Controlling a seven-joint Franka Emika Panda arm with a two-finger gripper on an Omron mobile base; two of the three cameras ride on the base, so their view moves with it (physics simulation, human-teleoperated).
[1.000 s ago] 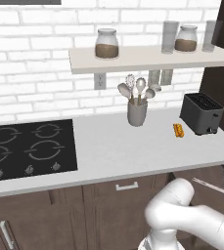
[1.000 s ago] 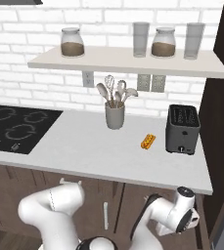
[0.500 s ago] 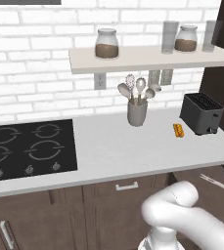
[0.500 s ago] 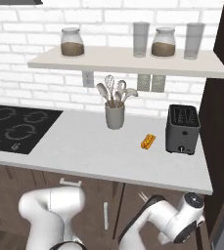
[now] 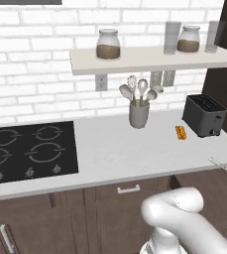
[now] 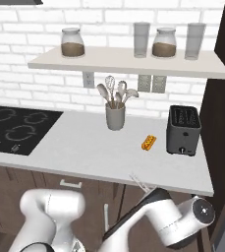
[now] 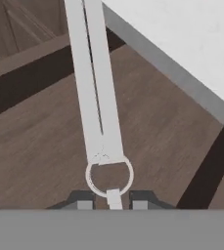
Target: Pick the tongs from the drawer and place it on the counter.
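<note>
While its two dark fingertips [image 7: 84, 201] press on the ring end, the hand [image 7: 112, 201] holds the tongs [image 7: 95, 88], which run from 6 o'clock up toward 12 o'clock over the brown wood, with the tabletop [image 7: 191, 44] edge at 2 o'clock.

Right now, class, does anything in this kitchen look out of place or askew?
Yes: the tongs are in the air, held by the gripper at their ring end, slanting up past the counter's front edge. A small orange item lies loose by the toaster. Nothing looks spilled.
</note>
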